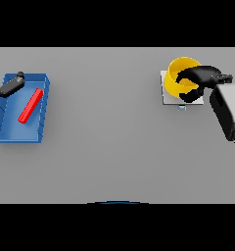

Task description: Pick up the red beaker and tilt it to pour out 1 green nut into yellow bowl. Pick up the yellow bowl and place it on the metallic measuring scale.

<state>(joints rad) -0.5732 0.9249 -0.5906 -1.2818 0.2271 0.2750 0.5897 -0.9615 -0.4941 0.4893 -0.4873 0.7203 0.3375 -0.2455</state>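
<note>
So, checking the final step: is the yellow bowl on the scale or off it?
On it: the yellow bowl sits over the scale, with the right hand curled round its rim.

Blue tray (41,131) at the left side of the grey table (114,147)

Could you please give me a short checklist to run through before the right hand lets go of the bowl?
1. Bowl over the scale: ok, it overlaps the plate's upper part.
2. Bowl resting flat on the scale: cannot tell, it looks tilted.
3. Right hand curled round the bowl's rim: ok.
4. Green nut in the bowl: cannot tell, none shows.
5. Beaker out of the way: ok, lying in the blue tray.
6. Left hand away from the scale: ok, at the tray's far edge.
</note>
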